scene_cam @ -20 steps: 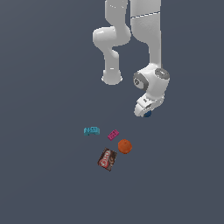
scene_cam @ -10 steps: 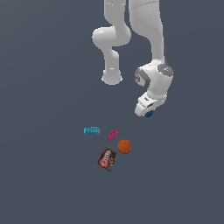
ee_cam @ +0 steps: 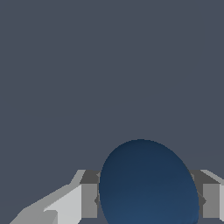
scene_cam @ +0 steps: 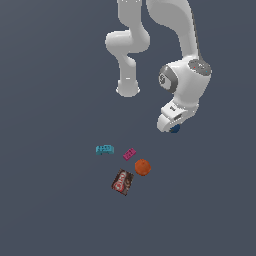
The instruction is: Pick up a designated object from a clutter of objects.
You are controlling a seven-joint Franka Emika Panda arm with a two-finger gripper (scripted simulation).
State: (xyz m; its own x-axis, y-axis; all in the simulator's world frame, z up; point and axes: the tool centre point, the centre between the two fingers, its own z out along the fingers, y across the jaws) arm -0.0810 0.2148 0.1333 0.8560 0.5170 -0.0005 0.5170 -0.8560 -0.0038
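The dark blue ball [scene_cam: 174, 129] shows only as a small blue patch under the white hand in the exterior view. In the wrist view the dark blue ball [ee_cam: 148, 186] fills the space between the two grey fingers [ee_cam: 89, 200], which press on its sides. My gripper [scene_cam: 172, 127] is shut on it, to the exterior view's right of the other objects and apart from them. The teal toothed block [scene_cam: 104, 149], pink brick [scene_cam: 129, 154], orange ball [scene_cam: 142, 167] and brown-red packet [scene_cam: 122, 182] lie together on the grey floor.
The arm's white base [scene_cam: 128, 88] stands behind the clutter. The floor [scene_cam: 50, 210] is plain dark grey all round. The wrist view shows only floor beyond the ball.
The hand with the blue ball has shifted slightly to the exterior view's right and a little up. The clutter has not moved.
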